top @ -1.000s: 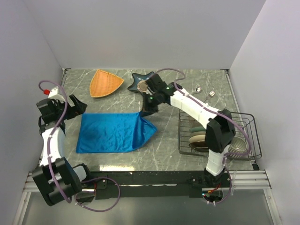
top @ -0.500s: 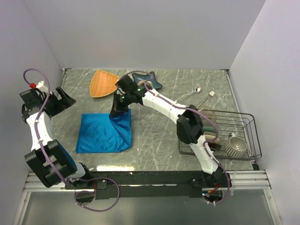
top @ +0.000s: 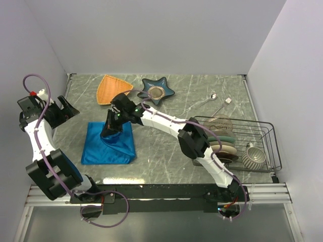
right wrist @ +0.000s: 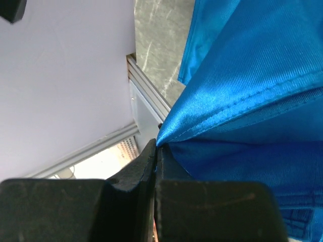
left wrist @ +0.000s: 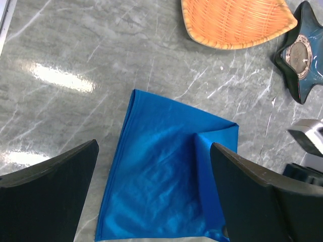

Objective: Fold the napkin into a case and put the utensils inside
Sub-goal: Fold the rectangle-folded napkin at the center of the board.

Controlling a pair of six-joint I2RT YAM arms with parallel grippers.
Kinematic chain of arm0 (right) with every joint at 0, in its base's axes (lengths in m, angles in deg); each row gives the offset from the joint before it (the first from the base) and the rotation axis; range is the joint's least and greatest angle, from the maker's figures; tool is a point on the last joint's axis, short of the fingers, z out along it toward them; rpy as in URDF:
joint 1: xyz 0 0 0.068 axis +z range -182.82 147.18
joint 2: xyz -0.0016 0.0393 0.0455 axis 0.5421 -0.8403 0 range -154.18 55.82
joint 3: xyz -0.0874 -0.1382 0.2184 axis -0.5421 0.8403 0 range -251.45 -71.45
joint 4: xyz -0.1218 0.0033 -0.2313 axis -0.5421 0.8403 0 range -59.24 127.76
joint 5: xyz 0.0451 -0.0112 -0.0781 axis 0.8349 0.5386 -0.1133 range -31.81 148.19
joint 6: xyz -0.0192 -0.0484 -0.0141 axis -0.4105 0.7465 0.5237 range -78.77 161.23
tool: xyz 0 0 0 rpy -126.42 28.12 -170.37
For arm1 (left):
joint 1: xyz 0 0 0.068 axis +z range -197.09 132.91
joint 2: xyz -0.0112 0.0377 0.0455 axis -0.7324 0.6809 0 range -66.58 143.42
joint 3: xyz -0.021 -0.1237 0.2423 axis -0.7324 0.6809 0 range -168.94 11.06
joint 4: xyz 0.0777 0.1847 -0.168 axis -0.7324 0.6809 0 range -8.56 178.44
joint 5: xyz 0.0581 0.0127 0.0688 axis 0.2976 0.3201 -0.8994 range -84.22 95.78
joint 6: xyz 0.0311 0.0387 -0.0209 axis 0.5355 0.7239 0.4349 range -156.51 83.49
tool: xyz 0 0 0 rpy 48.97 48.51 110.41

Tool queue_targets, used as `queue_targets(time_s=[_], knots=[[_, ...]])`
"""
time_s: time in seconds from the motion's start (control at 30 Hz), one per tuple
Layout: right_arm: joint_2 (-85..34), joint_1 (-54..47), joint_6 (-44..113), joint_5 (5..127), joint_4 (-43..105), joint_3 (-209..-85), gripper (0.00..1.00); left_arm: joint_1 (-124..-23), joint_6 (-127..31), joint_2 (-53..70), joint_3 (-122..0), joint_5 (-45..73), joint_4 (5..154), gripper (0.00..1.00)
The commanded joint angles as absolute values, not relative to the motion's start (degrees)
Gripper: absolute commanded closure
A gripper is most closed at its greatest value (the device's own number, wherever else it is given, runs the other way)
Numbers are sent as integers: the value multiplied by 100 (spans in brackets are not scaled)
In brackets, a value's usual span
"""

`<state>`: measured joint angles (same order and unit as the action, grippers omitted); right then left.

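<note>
1. The right pincer (right wrist: 156, 148) is clamped tight on a pinched-up fold of the napkin (right wrist: 252, 75). The cloth's stitched hem runs out from between its dark fingers.
2. The left pincer (left wrist: 154, 146) is spread wide, holding and touching nothing. It hangs above the counter (top: 166, 161) at 9 o'clock of the napkin.
3. In the top view the napkin lies doubled over as a rough square, at about 8 o'clock from the counter's middle. The right arm reaches across to it, and its pincer is over the cloth's 12 o'clock half.
4. Only the top view shows the spoon (top: 212, 96) and fork (top: 226, 102). They lie side by side at 2 o'clock on the counter, well apart from the napkin and near the 11 o'clock corner of the wire rack (top: 265, 132). The rack holds stacked plates (top: 222, 146) and a ribbed cup (top: 253, 157).
5. The left wrist view shows a raised ridge in the cloth and layered edges along its 9 o'clock side. The right wrist view shows the cloth close up, a strip of counter and the wall.
6. The napkin is bright blue with a satin sheen, and the counter is grey and veined like marble. The orange dish (top: 114, 88), at 12 o'clock of the napkin, is triangular with a woven look. The star-shaped dish (top: 156, 91) is dark and glossy, and the utensils are thin silver metal.
</note>
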<state>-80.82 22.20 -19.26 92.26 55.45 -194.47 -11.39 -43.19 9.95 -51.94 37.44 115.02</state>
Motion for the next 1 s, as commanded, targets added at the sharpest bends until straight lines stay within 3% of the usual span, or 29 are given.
queue_targets(time_s=[0.0, 0.3, 0.4, 0.43, 0.47, 0.53, 0.57, 0.67, 0.83, 0.93, 0.97], knots=[[-8322, 2290, -2460, 9098, 4790, -19669, 100, -1097, -4240, 733, -5160, 3839, 11581, 1], [-8569, 2307, -2873, 8606, 4122, -19793, 100, -1088, -4214, 812, -5239, 3988, 11633, 1], [-8621, 2360, -3049, 8614, 3920, -19775, 91, -1088, -4161, 830, -5292, 3962, 11695, 1], [-8630, 2378, -3101, 8632, 3841, -19775, 85, -1088, -4144, 821, -5301, 3962, 11721, 1], [-8639, 2395, -3163, 8667, 3823, -19766, 62, -1088, -4135, 821, -5336, 3970, 11782, 1], [-8552, 2387, -3120, 8737, 3805, -19740, 39, -1088, -4065, 786, -5371, 4049, 11853, 1], [-8490, 2343, -3006, 8763, 3840, -19713, 18, -1062, -4030, 742, -5389, 4119, 11931, 1], [-8043, 2220, -2638, 8922, 3893, -19415, 2, -1009, -3723, 707, -5389, 4637, 12159, 1], [-6876, 1755, -1627, 9421, 4087, -18441, 4, -1017, -2467, 803, -5494, 5419, 12783, 1], [-6216, 1429, -751, 9764, 4288, -17536, 22, -1009, -1570, 926, -5600, 5543, 13381, 6], [-6074, 1376, -494, 9835, 4376, -17142, 34, -1017, -1229, 1022, -5626, 5552, 13548, 9]])
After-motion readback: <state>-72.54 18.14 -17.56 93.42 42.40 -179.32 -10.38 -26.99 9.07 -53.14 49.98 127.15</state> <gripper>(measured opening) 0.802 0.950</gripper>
